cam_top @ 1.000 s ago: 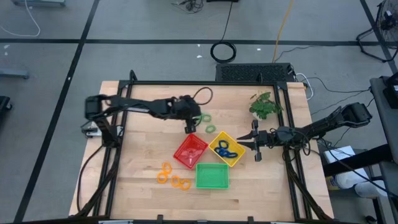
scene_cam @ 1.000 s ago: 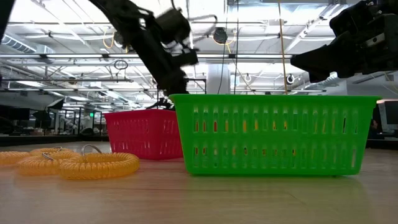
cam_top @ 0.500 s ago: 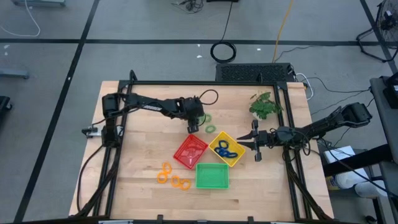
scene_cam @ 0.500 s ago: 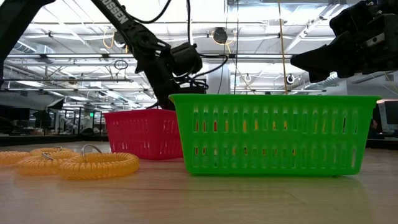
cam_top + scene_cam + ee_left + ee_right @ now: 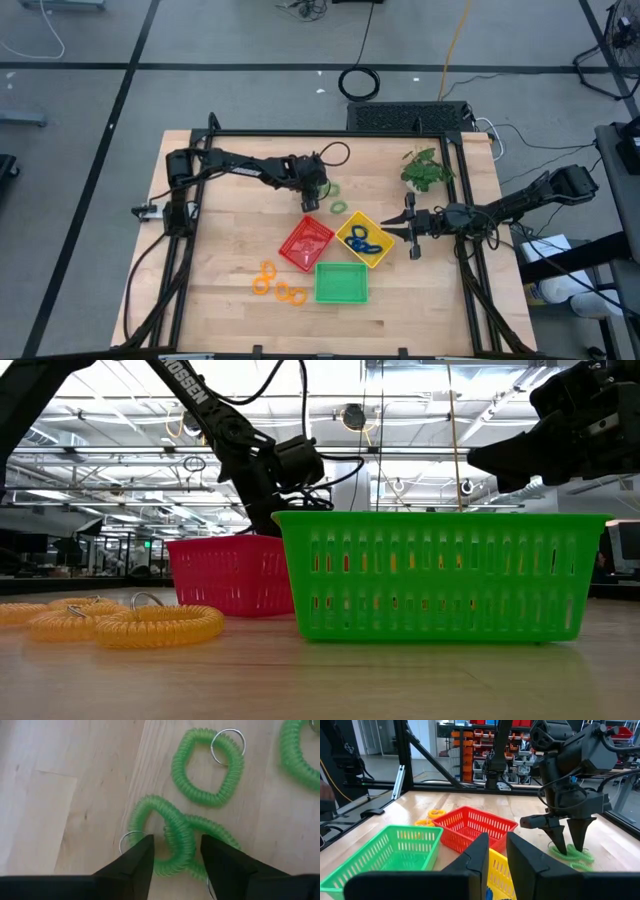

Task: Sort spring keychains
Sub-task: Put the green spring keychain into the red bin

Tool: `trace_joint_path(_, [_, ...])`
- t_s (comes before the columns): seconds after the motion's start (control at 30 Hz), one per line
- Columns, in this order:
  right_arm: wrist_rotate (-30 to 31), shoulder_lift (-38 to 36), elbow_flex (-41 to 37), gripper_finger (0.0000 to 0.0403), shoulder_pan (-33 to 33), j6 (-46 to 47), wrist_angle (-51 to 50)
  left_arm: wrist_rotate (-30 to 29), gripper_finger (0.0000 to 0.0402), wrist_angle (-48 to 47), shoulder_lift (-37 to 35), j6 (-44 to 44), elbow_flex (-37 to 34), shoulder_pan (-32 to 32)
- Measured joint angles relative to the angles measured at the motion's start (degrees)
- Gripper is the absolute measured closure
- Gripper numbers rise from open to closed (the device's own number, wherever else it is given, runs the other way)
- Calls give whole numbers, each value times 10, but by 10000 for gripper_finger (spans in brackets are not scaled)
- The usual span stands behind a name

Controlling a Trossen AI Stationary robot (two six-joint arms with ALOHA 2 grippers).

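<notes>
Two overlapping green spring keychains [image 5: 176,842] on the far table between the spread fingers [image 5: 134,865] of the left gripper [image 5: 310,203], straddled from above, coil standing crosswise; right gripper [image 5: 410,229] waiting near the yellow tray [image 5: 381,250], fingers narrowly parted.

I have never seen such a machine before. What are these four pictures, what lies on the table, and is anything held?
These are two robot arms at a wooden table. One picture looks down from above, one looks level across the table, and two come from cameras on the wrists. On the table stand a red tray, a yellow tray and a green tray, with orange coils and a plant. The left end effector stands open around a green coil, not yet gripping. The right end effector waits beside the yellow tray, holding nothing.
</notes>
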Motion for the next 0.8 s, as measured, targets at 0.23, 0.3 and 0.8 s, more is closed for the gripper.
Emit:
trace_joint_path(0.23, [0,0,0,346,0,0,0,-1,340,0,-4,-1,-1,-1])
trace_joint_path(0.3, [0,0,0,346,0,0,0,-4,368,-3,-13,-2,-2,0])
trace_joint_path(0.8, [0,0,0,346,0,0,0,-17,329,-17,-100,-1,-2,-5])
